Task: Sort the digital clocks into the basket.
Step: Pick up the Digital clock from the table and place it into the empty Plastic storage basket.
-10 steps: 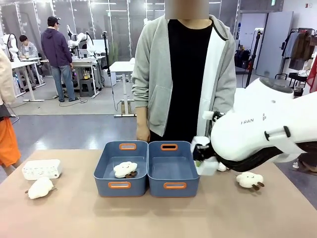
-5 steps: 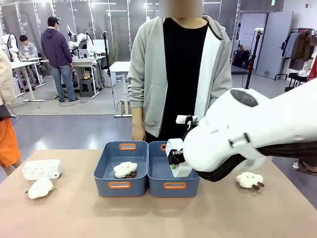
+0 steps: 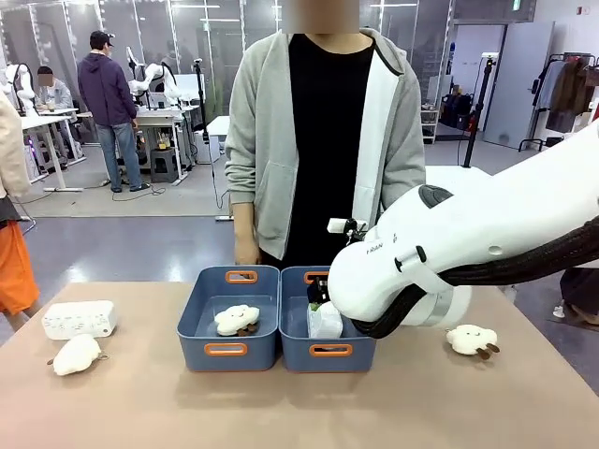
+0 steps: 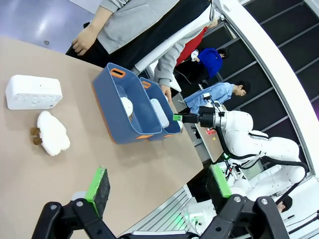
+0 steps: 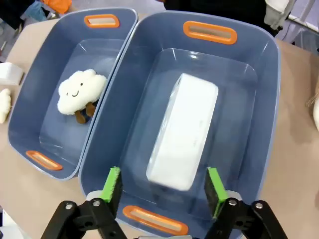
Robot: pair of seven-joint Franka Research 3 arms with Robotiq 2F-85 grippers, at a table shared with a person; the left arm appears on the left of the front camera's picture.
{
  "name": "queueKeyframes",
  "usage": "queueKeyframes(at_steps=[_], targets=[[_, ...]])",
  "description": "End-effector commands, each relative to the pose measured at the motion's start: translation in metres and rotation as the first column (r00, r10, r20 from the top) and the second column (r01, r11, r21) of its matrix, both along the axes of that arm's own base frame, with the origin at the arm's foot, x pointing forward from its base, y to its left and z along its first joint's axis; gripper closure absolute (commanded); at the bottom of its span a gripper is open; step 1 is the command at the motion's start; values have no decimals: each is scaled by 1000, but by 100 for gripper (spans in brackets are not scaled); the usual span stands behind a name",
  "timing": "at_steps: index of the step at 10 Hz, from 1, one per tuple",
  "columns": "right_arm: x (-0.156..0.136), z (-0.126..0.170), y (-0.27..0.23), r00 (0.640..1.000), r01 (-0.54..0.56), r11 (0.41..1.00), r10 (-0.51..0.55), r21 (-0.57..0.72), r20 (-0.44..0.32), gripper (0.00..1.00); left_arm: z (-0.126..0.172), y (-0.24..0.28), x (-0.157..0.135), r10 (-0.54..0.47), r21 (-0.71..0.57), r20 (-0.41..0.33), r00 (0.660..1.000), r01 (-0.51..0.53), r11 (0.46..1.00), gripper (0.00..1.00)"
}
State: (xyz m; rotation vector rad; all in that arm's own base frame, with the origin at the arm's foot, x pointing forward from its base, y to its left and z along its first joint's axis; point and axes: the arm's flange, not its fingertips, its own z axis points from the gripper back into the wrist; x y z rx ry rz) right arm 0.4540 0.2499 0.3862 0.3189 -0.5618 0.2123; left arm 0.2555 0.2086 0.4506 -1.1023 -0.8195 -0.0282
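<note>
As right end effector (image 5: 163,185) spreads open over right-hand basket (image 5: 209,31), white digital clock (image 5: 183,130) sits free inside, lengthwise, green pads (image 5: 112,185) clear of both its sides. Half a second earlier: jaws clamped on same clock, carried above basket. One clock sorted (to judge by how it lies). Second clock (image 3: 80,319) waits on bench (image 3: 281,412), far left, just beside plush toy (image 3: 75,354). Left end effector (image 4: 159,184) hangs wide open, empty.
</note>
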Motion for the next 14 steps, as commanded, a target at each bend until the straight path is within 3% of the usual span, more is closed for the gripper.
queueKeyframes(at_steps=[1, 13, 14], targets=[[-8, -1, -10, 1000, -19, 1000, 19, 19, 3, 0, 1, 2, 0, -3, -15, 29, 1000, 4, 1000, 0], [-4, 1, -3, 1000, 4, 1000, -4, 5, -6, 0, 1, 2, 0, -3, -15, 29, 1000, 4, 1000, 0], [-20, 18, -8, 994, -68, 993, 76, 97, -83, 0, 1, 2, 0, -3, -15, 29, 1000, 4, 1000, 0]])
